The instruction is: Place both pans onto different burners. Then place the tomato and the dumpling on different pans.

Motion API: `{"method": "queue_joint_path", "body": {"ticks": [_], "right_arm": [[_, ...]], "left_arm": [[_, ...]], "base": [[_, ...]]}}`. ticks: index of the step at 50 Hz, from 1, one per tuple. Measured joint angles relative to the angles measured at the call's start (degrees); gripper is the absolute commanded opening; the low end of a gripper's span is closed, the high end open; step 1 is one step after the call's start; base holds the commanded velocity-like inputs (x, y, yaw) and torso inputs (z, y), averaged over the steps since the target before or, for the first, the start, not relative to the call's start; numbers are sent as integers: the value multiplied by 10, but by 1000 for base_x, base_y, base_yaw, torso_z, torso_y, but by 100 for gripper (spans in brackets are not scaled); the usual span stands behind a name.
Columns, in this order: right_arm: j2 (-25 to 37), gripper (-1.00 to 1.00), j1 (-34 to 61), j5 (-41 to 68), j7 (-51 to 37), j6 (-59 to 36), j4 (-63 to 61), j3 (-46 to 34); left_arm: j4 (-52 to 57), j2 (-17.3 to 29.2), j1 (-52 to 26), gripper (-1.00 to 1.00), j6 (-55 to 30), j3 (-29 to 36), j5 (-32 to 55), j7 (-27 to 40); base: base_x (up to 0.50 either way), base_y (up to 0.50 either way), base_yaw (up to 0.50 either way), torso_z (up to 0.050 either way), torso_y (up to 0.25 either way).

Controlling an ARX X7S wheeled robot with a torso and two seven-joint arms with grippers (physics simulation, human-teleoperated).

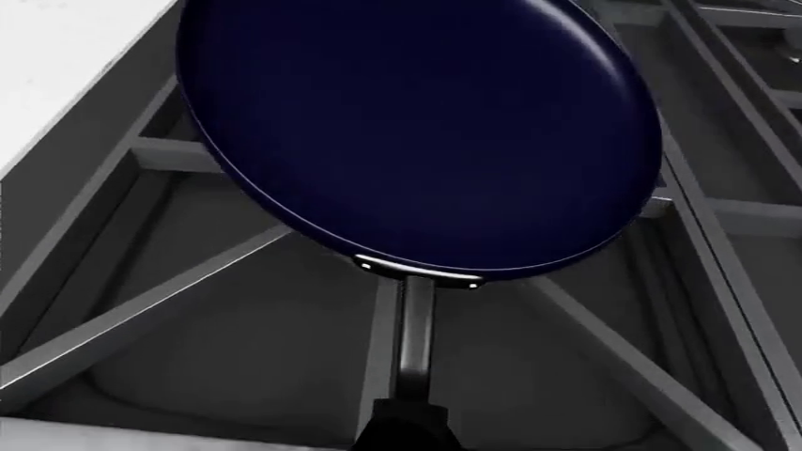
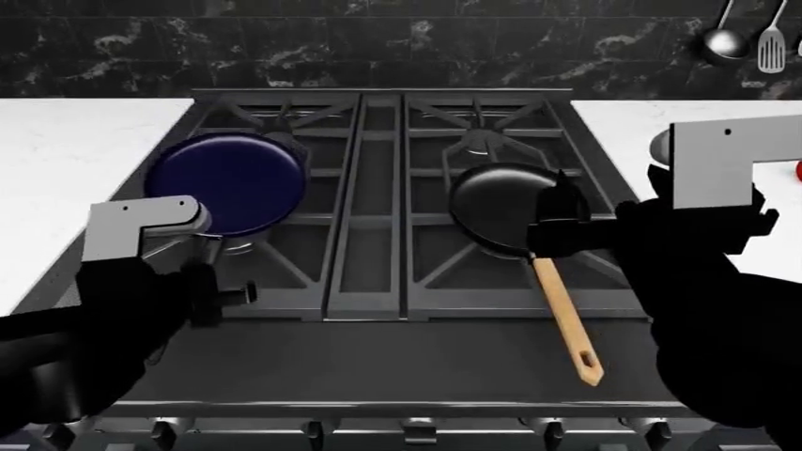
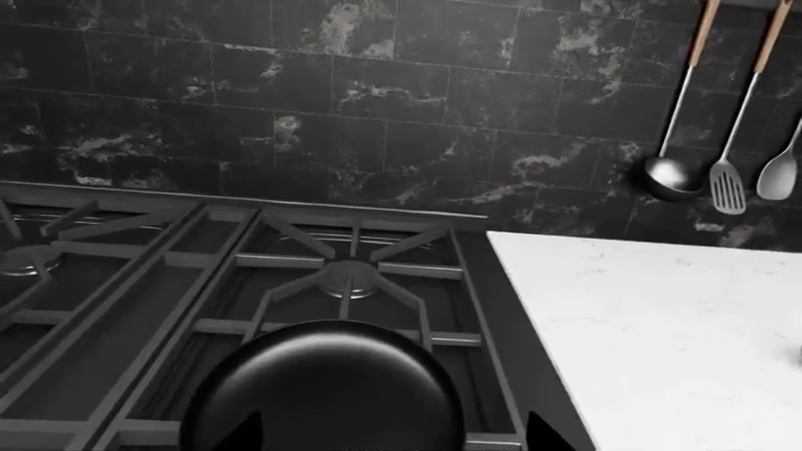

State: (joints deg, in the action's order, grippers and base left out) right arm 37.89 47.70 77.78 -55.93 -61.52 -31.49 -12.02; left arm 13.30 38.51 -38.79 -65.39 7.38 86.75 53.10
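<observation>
The dark blue pan (image 2: 227,182) is over the stove's front left burner, filling the left wrist view (image 1: 414,132) above the grates. Its thin handle (image 1: 415,329) runs into my left gripper (image 1: 401,430), which is shut on it. The black pan (image 2: 501,207) rests on the front right burner, its wooden handle (image 2: 566,324) pointing at the stove's front edge. My right gripper (image 3: 391,437) hangs open just above this pan (image 3: 329,390), holding nothing. A sliver of the red tomato (image 2: 798,170) shows on the right counter behind my right arm. The dumpling is out of view.
The rear burners (image 2: 285,116) (image 3: 351,277) are bare under their grates. White counters (image 2: 69,178) (image 3: 652,329) flank the stove. A ladle (image 3: 671,175) and spatula (image 3: 727,188) hang on the dark tiled wall at the back right.
</observation>
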Motion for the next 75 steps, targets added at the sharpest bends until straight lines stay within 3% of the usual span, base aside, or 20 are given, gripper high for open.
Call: {"method": "queue_joint_path", "body": {"ticks": [9,10,22,38,60,75], "right_arm": [[-1,100,-3,-4,3,4,1,-2],[-1,100,-3,-5,4,5,2,-2],[-3,100,-5,-13,11,10,7,-7],[-2,100,-7,-20,18,16,4,-12],[9,100,-17,-54,20,30,-35,-21],[13,100,-34,-61,31,54,-43,-10]], "left_arm": [[-2,0,18,-100,14,2,-17,-18],[-2,0,19,100,15,1,-18,-20],[1,5,17,100,21,-5,-20,-24],[75,27,-44,100,22,-44,24,6],[225,26,54,100,111,-92,-106,-81],[244,25,79,100,131,-101,-128,-93]], "base": [[1,0,0,0,1],[0,0,0,0,0],[0,0,0,0,0],[0,0,0,0,0],[-107,-7,0,0,0],[0,-500,0,0,0]]}}
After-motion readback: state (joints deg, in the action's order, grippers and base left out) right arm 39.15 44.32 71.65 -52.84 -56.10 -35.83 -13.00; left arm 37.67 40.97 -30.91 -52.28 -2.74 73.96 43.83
